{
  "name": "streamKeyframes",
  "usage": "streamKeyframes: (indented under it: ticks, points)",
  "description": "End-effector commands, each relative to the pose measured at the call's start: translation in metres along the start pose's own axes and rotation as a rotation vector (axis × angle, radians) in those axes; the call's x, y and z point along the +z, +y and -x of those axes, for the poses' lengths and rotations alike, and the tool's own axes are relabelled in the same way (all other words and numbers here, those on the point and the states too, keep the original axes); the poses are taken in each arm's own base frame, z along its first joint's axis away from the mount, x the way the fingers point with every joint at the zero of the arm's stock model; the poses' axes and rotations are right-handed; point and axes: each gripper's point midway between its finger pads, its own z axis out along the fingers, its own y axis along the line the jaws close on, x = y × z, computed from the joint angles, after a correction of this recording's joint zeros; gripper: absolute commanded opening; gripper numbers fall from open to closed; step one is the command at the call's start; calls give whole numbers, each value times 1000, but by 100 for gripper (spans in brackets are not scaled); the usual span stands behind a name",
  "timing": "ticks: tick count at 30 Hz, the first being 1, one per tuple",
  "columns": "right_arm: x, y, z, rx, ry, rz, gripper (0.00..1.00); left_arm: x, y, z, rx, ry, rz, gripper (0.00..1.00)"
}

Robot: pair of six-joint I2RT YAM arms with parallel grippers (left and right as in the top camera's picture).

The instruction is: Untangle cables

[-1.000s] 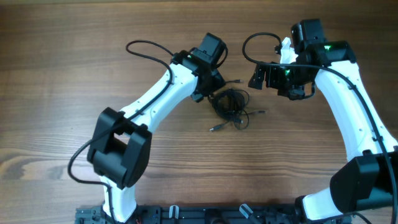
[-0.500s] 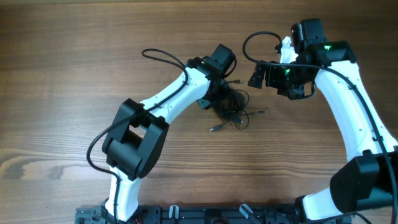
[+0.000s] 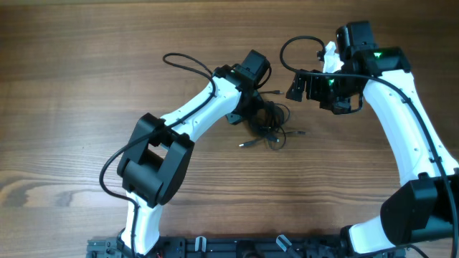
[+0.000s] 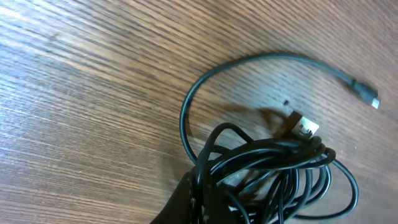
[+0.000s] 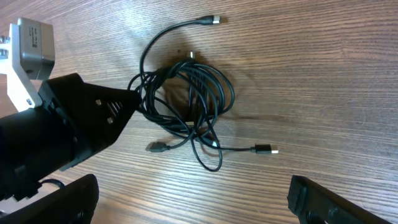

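The cables (image 3: 270, 122) lie as a small knot of thin black cords on the wooden table, with plug ends sticking out to the left (image 3: 245, 145), right (image 3: 300, 131) and top (image 3: 276, 93). My left gripper (image 3: 252, 113) is shut on the left side of the knot. In the left wrist view the cables (image 4: 273, 155) bunch over the dark fingers (image 4: 186, 200). My right gripper (image 3: 298, 86) hovers open, up and to the right of the knot. From the right wrist the cables (image 5: 186, 99) lie well ahead of its wide-apart fingertips (image 5: 323, 200), and nothing is between them.
The left arm's thicker black cable (image 3: 188, 63) loops over the table at upper left, and the right arm's own cable (image 3: 297, 46) arcs above its wrist. The arm bases and a black rail (image 3: 237, 247) line the near edge.
My left arm swung right onto the knot's left side and its jaws shut on the cords. The lower left plug end slid slightly left. The right arm stayed still.
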Motion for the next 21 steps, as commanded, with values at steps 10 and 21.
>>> streamKeyframes:
  ticks: [10,21]
  points:
    - [2,27,-14,-90,68,169,100,-224,-62,-5,203,-207,-510,4]
    - [10,79,-29,-165,94,268,100,-261,-74,-35,267,-113,-669,4]
